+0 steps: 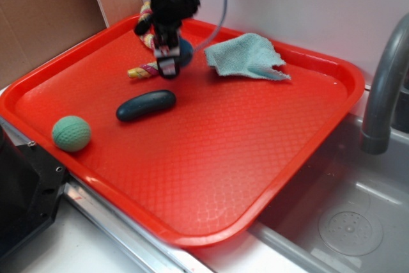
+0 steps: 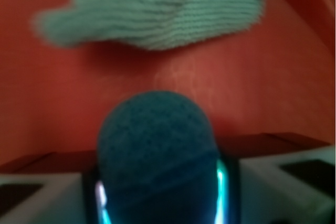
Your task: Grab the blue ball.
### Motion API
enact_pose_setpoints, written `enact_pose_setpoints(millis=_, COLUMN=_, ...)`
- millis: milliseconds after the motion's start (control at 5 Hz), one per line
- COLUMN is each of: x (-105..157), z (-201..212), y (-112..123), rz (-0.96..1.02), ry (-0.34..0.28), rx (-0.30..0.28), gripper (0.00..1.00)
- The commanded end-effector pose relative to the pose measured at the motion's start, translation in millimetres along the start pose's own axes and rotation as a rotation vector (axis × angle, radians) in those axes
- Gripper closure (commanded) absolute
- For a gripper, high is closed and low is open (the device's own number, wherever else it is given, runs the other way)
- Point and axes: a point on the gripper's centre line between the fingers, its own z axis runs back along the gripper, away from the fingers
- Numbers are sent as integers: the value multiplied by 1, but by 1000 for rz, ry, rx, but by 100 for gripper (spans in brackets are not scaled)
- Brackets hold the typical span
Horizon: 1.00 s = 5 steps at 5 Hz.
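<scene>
The blue ball (image 1: 186,53) lies at the back of the red tray (image 1: 211,177), mostly hidden behind my gripper (image 1: 167,63), which reaches down onto it from above. Its yellow-and-pink braided rope (image 1: 142,70) trails out to the left and curls back behind the arm. In the wrist view the dimpled blue ball (image 2: 157,129) fills the whole gap between the two pads, and my gripper (image 2: 160,182) is shut on it, both sides pressing against the ball.
A dark navy capsule-shaped thing (image 1: 146,105) lies just in front of the gripper. A pale green dimpled ball (image 1: 71,133) sits at the tray's left edge. A teal cloth (image 1: 246,57) is to the right of the gripper. A grey faucet (image 1: 383,81) and sink (image 1: 358,222) are on the right.
</scene>
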Motion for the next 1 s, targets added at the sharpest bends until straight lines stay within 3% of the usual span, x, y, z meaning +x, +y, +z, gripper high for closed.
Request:
enact_pose_setpoints(millis=0, x=-11, z=86, y=-30, rz=399, ry=-26, rx=-15, gripper=100)
enact_pose_setpoints(millis=200, x=-21, z=108, y=-54, rz=452, ry=-50, rx=-56, gripper=100)
enact_pose_setpoints(millis=400, x=-34, z=122, y=-79, rz=486, ry=-105, rx=-39, gripper=100)
enact_pose_setpoints(millis=600, x=-31, z=119, y=-88, rz=504, ry=-120, rx=26, gripper=100)
enact_pose_setpoints(millis=800, x=-28, z=112, y=-80, rz=483, ry=-89, rx=-17, gripper=100)
